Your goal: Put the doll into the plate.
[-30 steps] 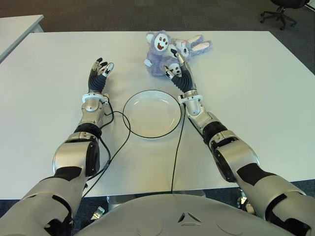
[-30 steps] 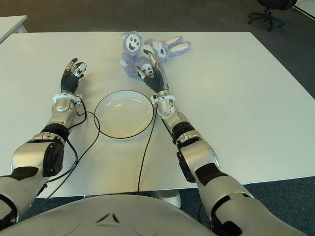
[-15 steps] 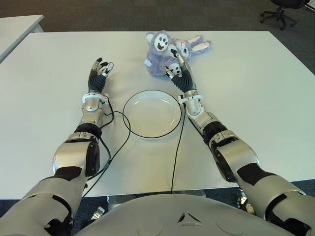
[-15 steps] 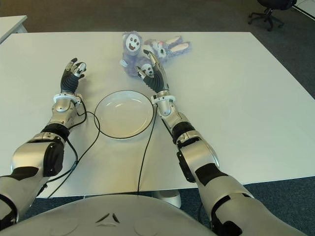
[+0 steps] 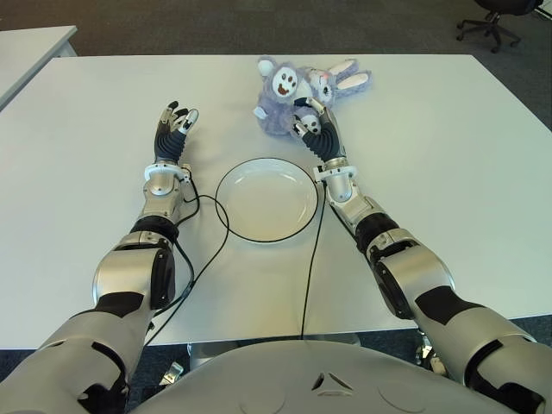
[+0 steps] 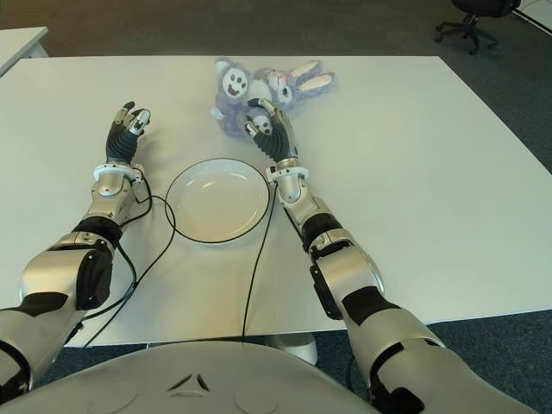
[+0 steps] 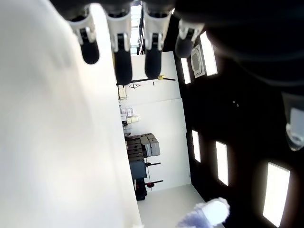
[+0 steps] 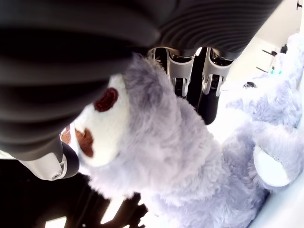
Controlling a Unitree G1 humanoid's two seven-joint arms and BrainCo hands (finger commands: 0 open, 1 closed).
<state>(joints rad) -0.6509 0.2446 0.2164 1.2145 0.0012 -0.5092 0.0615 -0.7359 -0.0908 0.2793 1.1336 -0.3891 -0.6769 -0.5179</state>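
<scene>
broadly, the white table (image 5: 448, 147) fills the view, with the plate (image 5: 266, 199) at the near middle and the doll (image 5: 283, 95), a purple plush, at the far side beyond it, well outside the plate. the doll's head, with its bunny (image 5: 338, 80) ears, lies on the right. the right hand (image 5: 312, 129) reaches over the doll's near side, its fingers (image 8: 176, 76) curled around the furry body, which presses against the palm. the left hand (image 5: 173, 129) shows left of the plate, fingers loosely spread, holding nothing.
</scene>
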